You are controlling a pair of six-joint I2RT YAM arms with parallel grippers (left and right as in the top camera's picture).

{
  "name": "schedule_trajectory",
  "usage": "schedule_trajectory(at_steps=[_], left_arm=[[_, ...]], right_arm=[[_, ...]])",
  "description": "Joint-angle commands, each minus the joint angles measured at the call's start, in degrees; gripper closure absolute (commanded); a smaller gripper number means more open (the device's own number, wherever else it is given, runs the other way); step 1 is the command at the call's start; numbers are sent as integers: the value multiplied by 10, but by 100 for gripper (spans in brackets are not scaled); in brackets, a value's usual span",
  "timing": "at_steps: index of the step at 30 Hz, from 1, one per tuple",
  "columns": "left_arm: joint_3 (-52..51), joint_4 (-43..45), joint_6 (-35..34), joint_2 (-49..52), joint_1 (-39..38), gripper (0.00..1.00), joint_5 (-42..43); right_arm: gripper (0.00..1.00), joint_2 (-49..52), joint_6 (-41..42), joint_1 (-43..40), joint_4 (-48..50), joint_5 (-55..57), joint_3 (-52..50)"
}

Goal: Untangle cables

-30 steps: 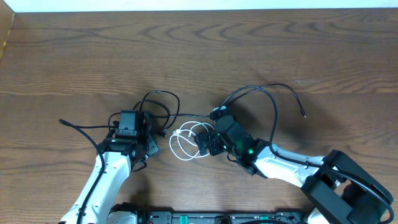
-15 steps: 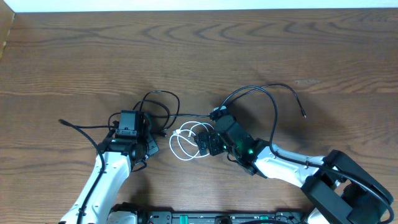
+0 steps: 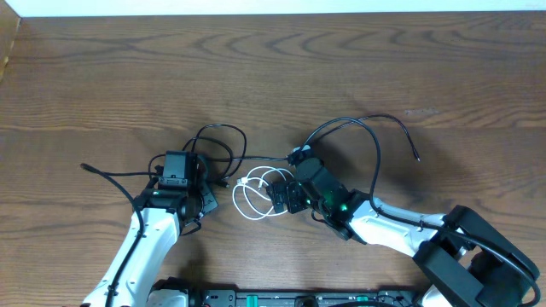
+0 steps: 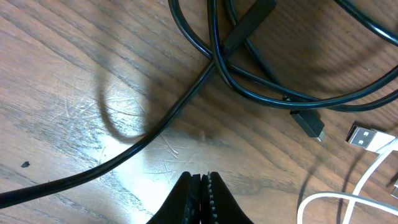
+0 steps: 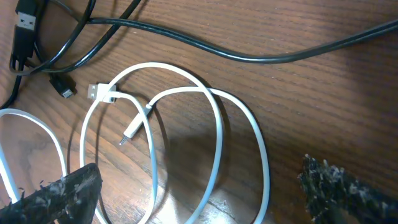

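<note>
The white cable [image 3: 253,194] lies in loops at the table's middle, and in the right wrist view its loops [image 5: 219,124] and white USB plug [image 5: 96,93] sit just ahead. My right gripper [image 5: 199,186] is open, its fingers straddling those loops without touching them. Black cables [image 3: 217,136] coil beside my left gripper [image 3: 182,160]. In the left wrist view they cross [image 4: 214,56] ahead of my left gripper [image 4: 200,180], which is shut on nothing just above the wood. A black plug [image 4: 308,124] lies near the white plug [image 4: 364,138].
One long black cable [image 3: 375,141] arches to the right of my right gripper [image 3: 286,194] and ends at a small plug [image 3: 416,158]. Another black cable end [image 3: 85,167] trails left of the left arm. The table's far edge [image 3: 273,12] runs along the top.
</note>
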Motion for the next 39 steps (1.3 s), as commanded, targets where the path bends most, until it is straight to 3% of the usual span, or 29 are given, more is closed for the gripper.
schedule_trajectory(at_steps=[1,37,38,39], left_arm=[[-2,0,-1,1,2,92,-9],[-2,7,-1,1,2,92,-10],[-2,7,-1,1,2,91,-10],[-2,9,-1,1,2,92,-10]], right_arm=[[1,2,-2,2,-1,1,1],[1,2,-2,1,22,-11,1],[7,2,-5,2,26,-10,1],[21,1,-24,1,37,-10,1]])
